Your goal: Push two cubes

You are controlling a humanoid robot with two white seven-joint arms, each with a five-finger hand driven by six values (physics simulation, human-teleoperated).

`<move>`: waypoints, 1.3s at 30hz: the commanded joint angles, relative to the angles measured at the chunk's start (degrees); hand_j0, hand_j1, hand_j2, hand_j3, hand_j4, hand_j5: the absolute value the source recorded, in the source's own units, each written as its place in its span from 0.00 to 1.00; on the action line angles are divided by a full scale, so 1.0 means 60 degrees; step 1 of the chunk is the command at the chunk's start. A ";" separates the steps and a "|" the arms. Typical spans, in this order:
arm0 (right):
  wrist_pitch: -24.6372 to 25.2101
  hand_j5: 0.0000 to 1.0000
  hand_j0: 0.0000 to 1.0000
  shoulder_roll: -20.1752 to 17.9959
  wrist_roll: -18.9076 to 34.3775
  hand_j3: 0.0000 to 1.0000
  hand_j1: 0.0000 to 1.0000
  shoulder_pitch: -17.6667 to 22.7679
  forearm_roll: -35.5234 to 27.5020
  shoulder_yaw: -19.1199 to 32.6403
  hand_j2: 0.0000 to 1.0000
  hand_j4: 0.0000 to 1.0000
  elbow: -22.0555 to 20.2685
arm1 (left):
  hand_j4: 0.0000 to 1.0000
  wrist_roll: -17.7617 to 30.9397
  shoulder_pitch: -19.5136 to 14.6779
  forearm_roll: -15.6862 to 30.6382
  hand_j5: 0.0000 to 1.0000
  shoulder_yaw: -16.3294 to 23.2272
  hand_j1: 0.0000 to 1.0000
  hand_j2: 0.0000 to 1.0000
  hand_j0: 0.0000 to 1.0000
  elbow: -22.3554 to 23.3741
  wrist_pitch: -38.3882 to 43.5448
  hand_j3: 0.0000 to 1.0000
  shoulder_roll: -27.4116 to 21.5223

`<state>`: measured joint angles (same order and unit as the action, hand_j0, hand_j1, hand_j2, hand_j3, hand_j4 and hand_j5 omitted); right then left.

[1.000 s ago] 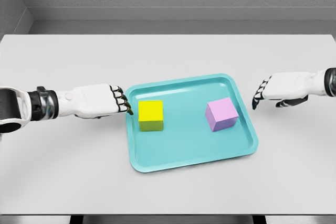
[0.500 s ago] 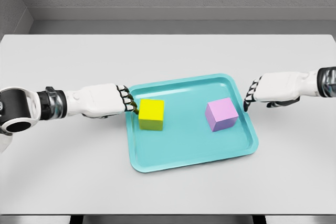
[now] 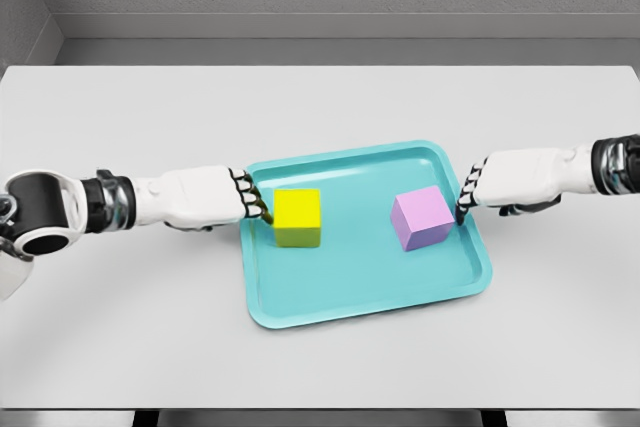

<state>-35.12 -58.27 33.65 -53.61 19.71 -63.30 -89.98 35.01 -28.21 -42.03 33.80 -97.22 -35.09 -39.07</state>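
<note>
Left hand (image 3: 215,197) entered from the left edge, fingers extended toward the tray and holding nothing, with fingertips (image 3: 262,213) reaching over the tray's left rim to meet the left face of the yellow cube (image 3: 297,217). Yellow cube sat on the teal tray (image 3: 370,292), in its left half, lying directly to the right of that hand, so a push along the arm's line would carry it toward the tray's centre. Purple cube (image 3: 421,218) sat in the tray's right half, well apart from the yellow one. Right hand (image 3: 505,183) entered from the right edge, fingers likewise extended and empty, fingertips (image 3: 463,209) over the right rim just beside the purple cube's right face; whether they touched it could not be told. Each cube lay inboard of its nearer hand, so the two pushes, judged from this layout, would converge. Tray rested on a grey table (image 3: 320,107).
</note>
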 commanded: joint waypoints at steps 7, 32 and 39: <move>0.0020 0.66 0.66 0.0000 -0.0013 0.66 0.66 0.0000 -0.0047 -0.0070 0.66 0.66 -0.0208 | 0.83 -0.0002 -0.0015 0.0033 0.83 0.0065 0.83 0.83 0.83 -0.0027 0.0015 0.83 -0.0036; 0.0020 0.65 0.65 0.0132 -0.0013 0.65 0.65 -0.0015 -0.0047 -0.0143 0.65 0.65 -0.0398 | 0.82 -0.0002 -0.0103 0.0018 0.82 0.0212 0.82 0.82 0.82 -0.0042 0.0015 0.82 0.0169; 0.0020 0.65 0.65 0.0147 -0.0013 0.65 0.65 -0.0029 -0.0047 -0.0157 0.65 0.65 -0.0413 | 0.82 -0.0002 -0.0103 -0.0201 0.82 0.0270 0.82 0.82 0.82 0.0075 0.0015 0.82 0.0169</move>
<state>-34.83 -57.40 33.56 -53.79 19.16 -64.14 -92.42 34.94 -28.83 -42.63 35.34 -96.98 -34.81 -38.03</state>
